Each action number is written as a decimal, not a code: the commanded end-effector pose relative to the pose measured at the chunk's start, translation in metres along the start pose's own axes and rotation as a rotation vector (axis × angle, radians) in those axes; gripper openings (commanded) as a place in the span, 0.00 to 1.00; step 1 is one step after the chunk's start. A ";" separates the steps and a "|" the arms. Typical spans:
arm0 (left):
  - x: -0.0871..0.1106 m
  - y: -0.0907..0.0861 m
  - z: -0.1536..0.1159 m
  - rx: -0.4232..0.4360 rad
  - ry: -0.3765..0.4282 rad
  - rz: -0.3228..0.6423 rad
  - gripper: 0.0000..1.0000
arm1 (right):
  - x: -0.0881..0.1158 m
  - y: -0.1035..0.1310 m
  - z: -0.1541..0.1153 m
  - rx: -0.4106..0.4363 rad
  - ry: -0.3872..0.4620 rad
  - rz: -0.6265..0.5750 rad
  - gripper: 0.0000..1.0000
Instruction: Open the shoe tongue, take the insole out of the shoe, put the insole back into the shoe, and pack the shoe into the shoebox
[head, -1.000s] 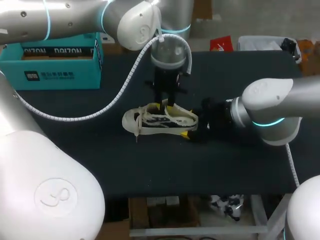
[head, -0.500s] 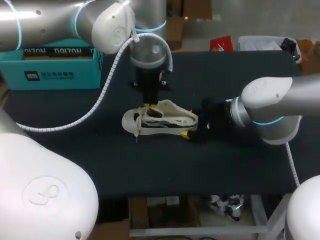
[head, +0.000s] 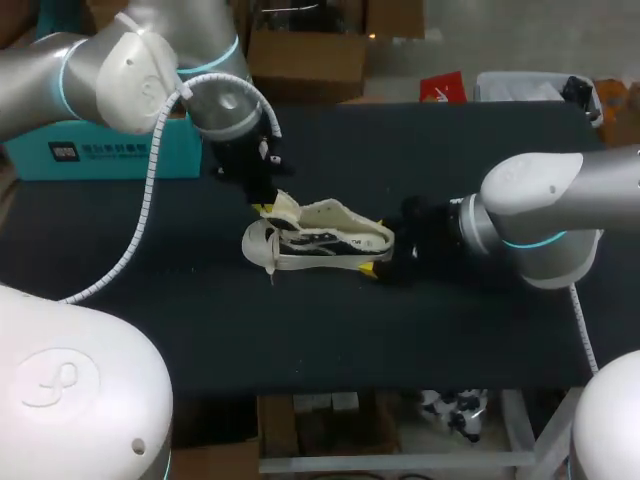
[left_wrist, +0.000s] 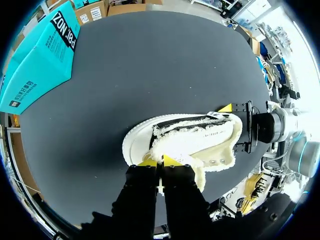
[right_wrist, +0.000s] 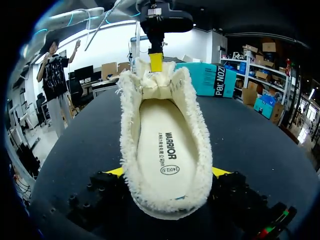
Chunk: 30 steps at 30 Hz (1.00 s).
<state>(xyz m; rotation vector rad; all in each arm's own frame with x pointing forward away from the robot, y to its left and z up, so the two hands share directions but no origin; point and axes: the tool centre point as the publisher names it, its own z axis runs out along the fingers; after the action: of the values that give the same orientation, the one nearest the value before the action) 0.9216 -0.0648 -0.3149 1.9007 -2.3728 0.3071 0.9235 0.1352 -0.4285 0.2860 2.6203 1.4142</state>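
On the dark desk (head: 460, 160) the left hand (left_wrist: 161, 161), at 10 o'clock of the white shoe (head: 325, 243), pinches its tongue (right_wrist: 157, 84), and the right hand (right_wrist: 168, 172) at 3 o'clock clamps the heel (head: 383, 240).

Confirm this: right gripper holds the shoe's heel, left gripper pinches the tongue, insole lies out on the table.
Wrong about the insole: the right wrist view shows it inside the shoe. The right gripper does hold the heel and the left gripper pinches the tongue.
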 end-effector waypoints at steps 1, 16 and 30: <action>-0.014 0.000 0.013 -0.002 0.100 0.006 0.00 | 0.000 -0.006 0.002 -0.002 -0.001 -0.001 0.00; 0.015 0.005 -0.036 0.107 0.116 0.262 0.56 | 0.000 -0.006 0.002 -0.002 -0.001 -0.001 0.00; 0.079 -0.009 -0.085 -0.029 0.092 1.204 0.00 | 0.000 -0.006 0.002 -0.002 -0.001 -0.001 0.00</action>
<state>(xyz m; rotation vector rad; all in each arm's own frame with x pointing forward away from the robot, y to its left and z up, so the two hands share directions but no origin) 0.8996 -0.1117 -0.2156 1.0554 -2.9318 0.5912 0.9233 0.1346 -0.4291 0.2869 2.6197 1.4120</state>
